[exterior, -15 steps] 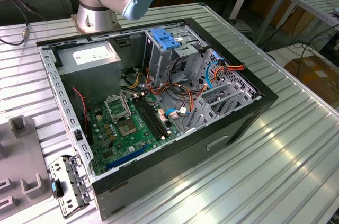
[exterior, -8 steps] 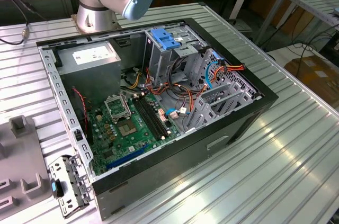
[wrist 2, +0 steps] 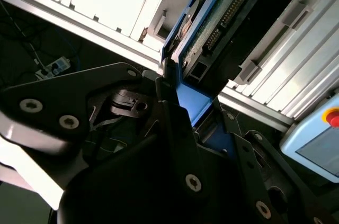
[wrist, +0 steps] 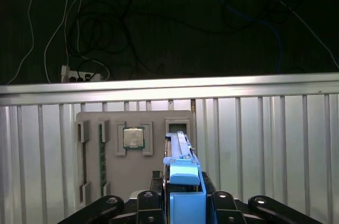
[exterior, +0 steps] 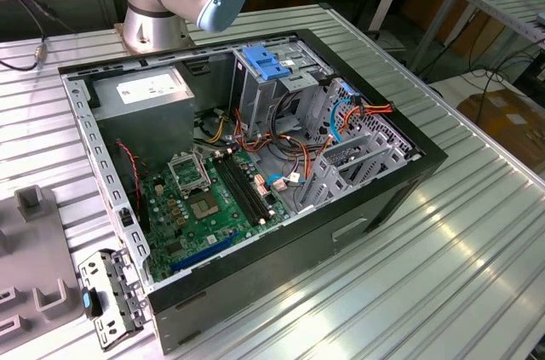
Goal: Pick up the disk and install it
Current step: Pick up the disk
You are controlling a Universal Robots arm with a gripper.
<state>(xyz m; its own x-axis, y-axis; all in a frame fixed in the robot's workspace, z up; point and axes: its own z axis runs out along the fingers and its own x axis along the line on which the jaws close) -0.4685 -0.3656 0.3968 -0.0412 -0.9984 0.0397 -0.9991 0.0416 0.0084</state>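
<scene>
One disk (wrist: 183, 173), edge-on (blue carrier showing), sits clenched inside the end effector (wrist: 185, 204).

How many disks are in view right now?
1. The disk is held in the gripper, seen in both wrist views. Others may be hidden inside the computer case in the exterior view.

No writing can be read. The white label (exterior: 149, 88) on the power supply (exterior: 145, 113) inside the computer case (exterior: 341, 225) carries print too fine to make out in the exterior view. So do the processor chip (wrist: 133, 138) in the grey holder plate (wrist: 132, 173) in the first wrist view and the board face of the disk (wrist 2: 212, 23) in the second wrist view.
</scene>
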